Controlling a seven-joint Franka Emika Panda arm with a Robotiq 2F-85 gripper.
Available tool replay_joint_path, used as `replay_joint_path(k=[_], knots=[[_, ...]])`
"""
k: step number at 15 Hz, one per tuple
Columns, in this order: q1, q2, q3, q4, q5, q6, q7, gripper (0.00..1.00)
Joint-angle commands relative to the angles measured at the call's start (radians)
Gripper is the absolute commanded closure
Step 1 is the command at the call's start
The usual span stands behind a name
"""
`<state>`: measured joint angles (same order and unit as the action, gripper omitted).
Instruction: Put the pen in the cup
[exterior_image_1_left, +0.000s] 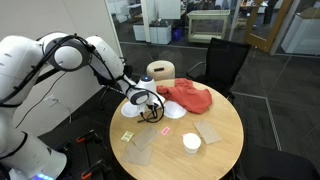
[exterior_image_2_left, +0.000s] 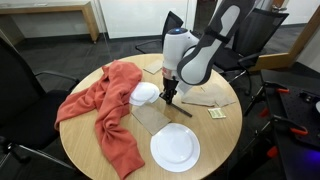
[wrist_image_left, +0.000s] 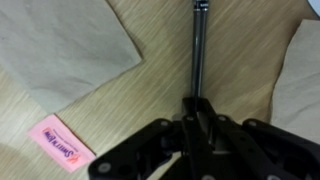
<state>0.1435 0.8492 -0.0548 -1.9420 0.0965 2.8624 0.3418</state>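
The pen (wrist_image_left: 198, 50) is a thin dark stick. In the wrist view it runs from the top edge straight down into my jaws. My gripper (wrist_image_left: 197, 108) is shut on its lower end, close above the round wooden table (exterior_image_1_left: 225, 150). In both exterior views the gripper (exterior_image_1_left: 150, 110) (exterior_image_2_left: 168, 100) points down near the table's middle. The cup (exterior_image_1_left: 192, 143) is a small low white round one, standing apart from the gripper towards the table edge; it also shows in an exterior view (exterior_image_2_left: 175, 148).
A red cloth (exterior_image_1_left: 190, 97) (exterior_image_2_left: 105, 105) lies beside the gripper. White plates (exterior_image_1_left: 132, 110) (exterior_image_1_left: 175, 111) flank it. Grey napkins (wrist_image_left: 70, 40) (wrist_image_left: 300, 80) lie either side of the pen, and a pink packet (wrist_image_left: 57, 143) lies on the wood. Chairs ring the table.
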Motion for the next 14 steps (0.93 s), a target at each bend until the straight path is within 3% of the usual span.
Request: replay_joint_path(k=[1,14], knots=[[0.026,-0.064,-0.033,-0.045,0.03,0.016,0.032,0.97],[0.086,-0.314,-0.201,-0.088,-0.012,-0.058,0.113,0.97]])
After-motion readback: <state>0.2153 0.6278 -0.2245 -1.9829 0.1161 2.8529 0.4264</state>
